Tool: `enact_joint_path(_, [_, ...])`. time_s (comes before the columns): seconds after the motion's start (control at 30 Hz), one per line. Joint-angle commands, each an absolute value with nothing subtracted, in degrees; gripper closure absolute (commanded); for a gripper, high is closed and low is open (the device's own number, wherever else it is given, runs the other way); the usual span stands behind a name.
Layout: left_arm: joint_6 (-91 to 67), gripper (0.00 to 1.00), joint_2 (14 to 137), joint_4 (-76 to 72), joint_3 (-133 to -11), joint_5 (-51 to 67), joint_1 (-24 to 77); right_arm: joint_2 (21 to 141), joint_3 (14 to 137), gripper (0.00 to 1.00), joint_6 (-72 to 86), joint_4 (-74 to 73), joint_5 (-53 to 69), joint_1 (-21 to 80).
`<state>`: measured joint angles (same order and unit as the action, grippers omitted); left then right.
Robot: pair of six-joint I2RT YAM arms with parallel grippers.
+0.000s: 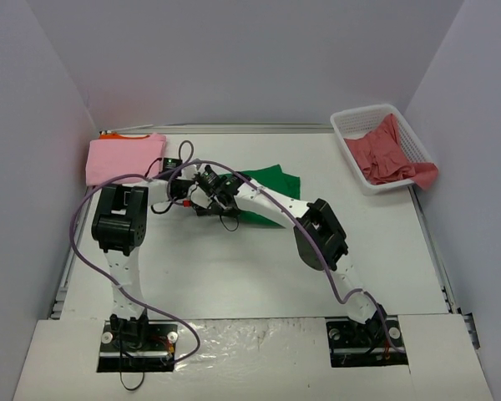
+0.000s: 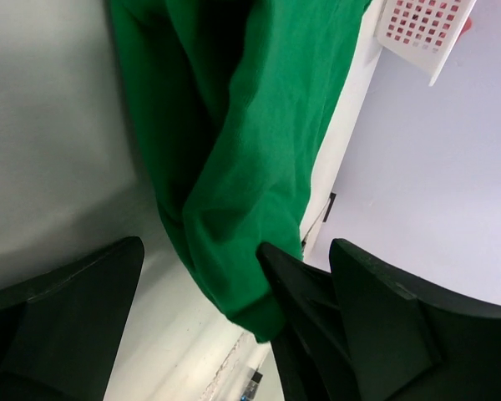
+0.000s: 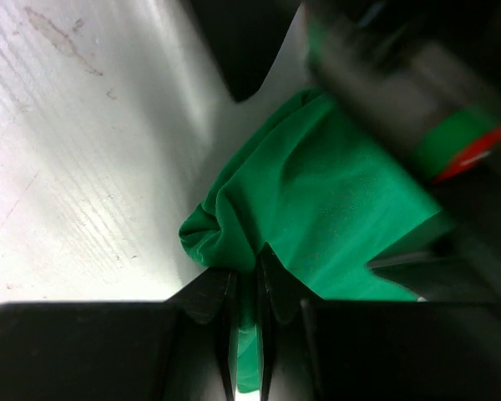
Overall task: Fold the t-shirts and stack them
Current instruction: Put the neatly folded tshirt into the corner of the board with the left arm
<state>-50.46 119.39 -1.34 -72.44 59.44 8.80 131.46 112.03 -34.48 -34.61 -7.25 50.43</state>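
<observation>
The bright green t-shirt (image 1: 271,179) lies crumpled at the table's middle, partly hidden under both arms. My right gripper (image 3: 246,280) is shut on a bunched fold of the green shirt (image 3: 317,192). My left gripper (image 2: 200,259) is open, and the green shirt (image 2: 234,134) hangs between its fingers against the right one. In the top view both grippers (image 1: 196,190) meet at the shirt's left edge. The light pink shirt (image 1: 125,157) lies folded at the back left on the orange shirt (image 1: 117,134), of which only an edge shows. The coral red shirt (image 1: 390,153) is bunched in the basket.
A white lattice basket (image 1: 349,125) stands at the back right, one corner also showing in the left wrist view (image 2: 422,25). Grey walls close in the table on three sides. Purple cables loop over both arms.
</observation>
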Motion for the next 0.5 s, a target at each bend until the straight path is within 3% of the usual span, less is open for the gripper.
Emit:
enact_joint_path(0.0, [-47.8,0.06,121.2,3.5,-74.9,55.0,11.1,129.9,115.8,1.0,-34.4,-37.4,-8.5,49.9])
enact_joint_path(0.47, [-46.8,0.06,128.5,4.4,-82.3,55.5,12.7,131.0,118.5,1.0,-34.0,-39.5,-7.2,50.4])
